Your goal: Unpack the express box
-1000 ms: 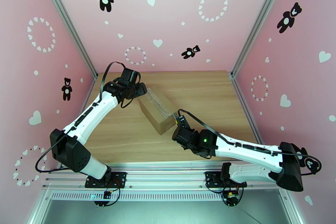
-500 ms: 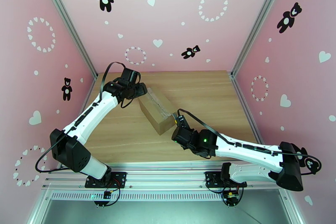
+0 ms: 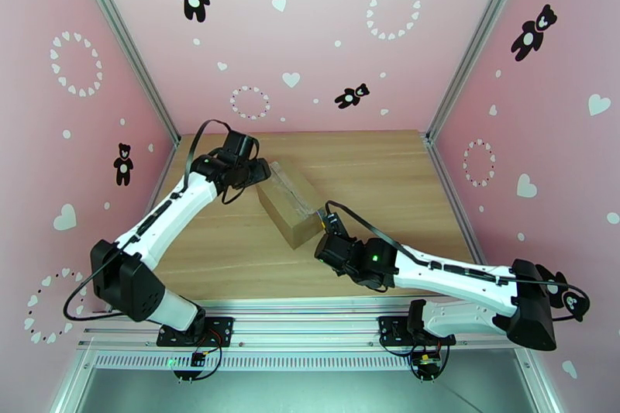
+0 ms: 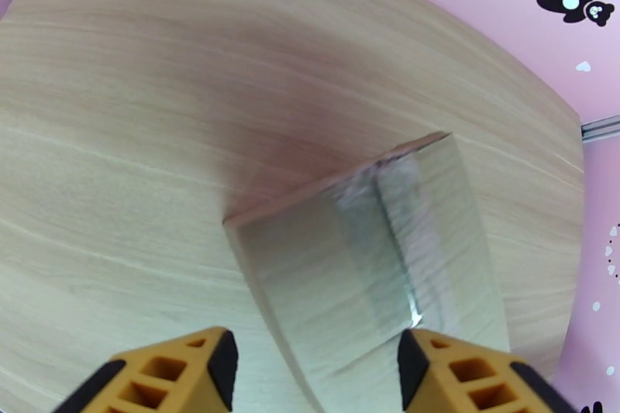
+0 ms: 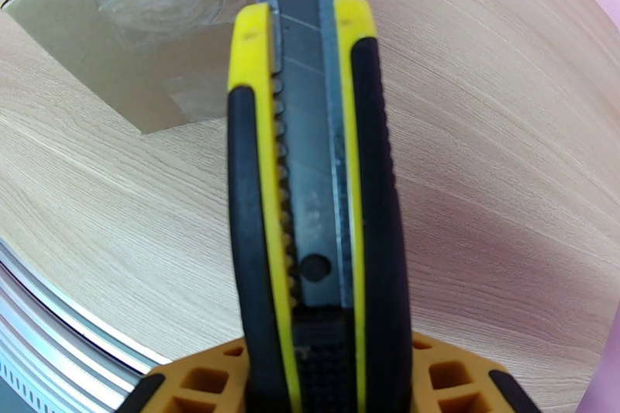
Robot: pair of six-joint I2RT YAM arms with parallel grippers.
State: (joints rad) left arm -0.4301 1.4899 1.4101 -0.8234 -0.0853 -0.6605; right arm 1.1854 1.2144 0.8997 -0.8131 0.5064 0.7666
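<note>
Both arms shift slightly; the express box (image 3: 291,205) stays put.
Left gripper (image 3: 262,173) hovers near its far end, jaws wide, holding nothing; right gripper (image 3: 332,230) clamps a utility knife (image 5: 310,174) at its near corner. Lying mid table (image 3: 387,174), it looks light, stiff and tape-slick: grip the bare cardboard sides.

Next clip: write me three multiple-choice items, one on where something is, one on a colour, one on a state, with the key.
1. Where is the express box?
A. Flat on the wooden table
B. Lifted in the air
C. On the floor
2. What colours is the utility knife handle?
A. Red and white
B. Yellow and black
C. Blue
3. The left gripper is:
A. Shut on the knife
B. Shut on a flap
C. Open
Key: 1 A, the top view shows it resting on the wood. 2 B, plain in the right wrist view. 3 C, its fingers stand wide apart.
</note>
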